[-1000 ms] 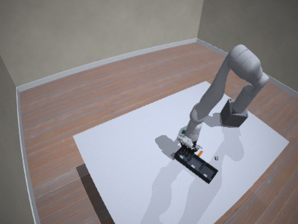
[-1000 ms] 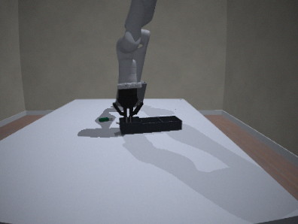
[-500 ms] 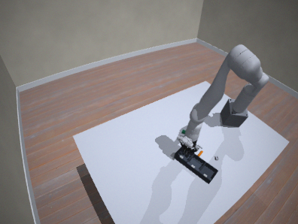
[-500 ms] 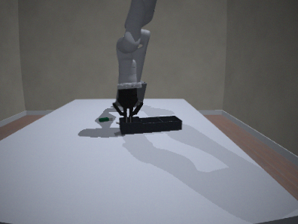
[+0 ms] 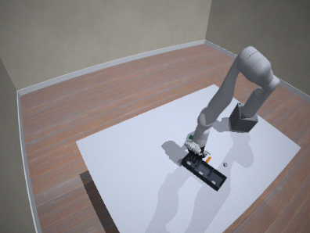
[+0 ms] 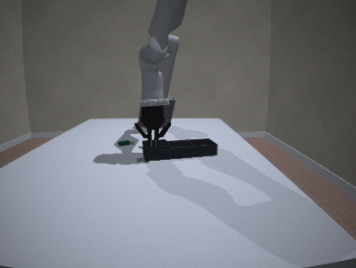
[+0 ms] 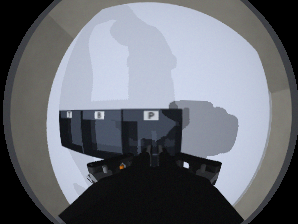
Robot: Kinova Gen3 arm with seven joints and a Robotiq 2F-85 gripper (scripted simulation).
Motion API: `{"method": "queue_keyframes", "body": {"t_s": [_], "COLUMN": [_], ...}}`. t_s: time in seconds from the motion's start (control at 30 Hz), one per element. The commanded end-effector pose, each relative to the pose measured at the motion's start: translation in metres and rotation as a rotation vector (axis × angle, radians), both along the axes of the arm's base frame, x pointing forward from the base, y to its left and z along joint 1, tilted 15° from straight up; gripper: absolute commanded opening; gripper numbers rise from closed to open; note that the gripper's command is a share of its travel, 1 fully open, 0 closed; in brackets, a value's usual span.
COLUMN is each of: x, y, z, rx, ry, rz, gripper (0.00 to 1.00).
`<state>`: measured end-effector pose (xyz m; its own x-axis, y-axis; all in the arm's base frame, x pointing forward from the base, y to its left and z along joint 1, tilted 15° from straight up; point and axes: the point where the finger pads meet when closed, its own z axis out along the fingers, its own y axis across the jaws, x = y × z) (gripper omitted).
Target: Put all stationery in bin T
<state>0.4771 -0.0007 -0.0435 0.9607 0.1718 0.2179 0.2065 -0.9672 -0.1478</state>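
1. Hovering low over the end compartment of the black bin (image 6: 189,149), the gripper (image 6: 154,142) has its fingers pressed nearly together, apparently on nothing.
2. A small orange item (image 5: 209,159), maybe stationery, lies just beside the bin; the next move probably calls for opening and grasping it.

Bare test room: plain grey-beige walls (image 5: 98,27) with pale skirting (image 5: 117,62), reddish wood-plank floor (image 5: 78,105), and a large white rectangular table top (image 5: 129,172) bearing a grey robot arm (image 5: 231,86) at 2 o'clock.

A grey jointed arm's gripper (image 5: 194,152) hangs over the far-left end of a long black compartmented bin (image 5: 203,172), fingers apparently nearly closed.
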Motion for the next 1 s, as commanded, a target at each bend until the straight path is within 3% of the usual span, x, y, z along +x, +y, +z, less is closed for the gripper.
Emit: {"method": "queue_keyframes", "body": {"t_s": [0.0,0.33,0.97], "x": [0.001,0.000,-0.004], "y": [0.000,-0.001,-0.005], "z": [0.001,0.002,0.024], "rx": [0.000,0.000,0.000], "ry": [-0.002,-0.002,-0.002], "rz": [0.000,0.000,0.000], "gripper": [0.09,0.09,0.09]}}
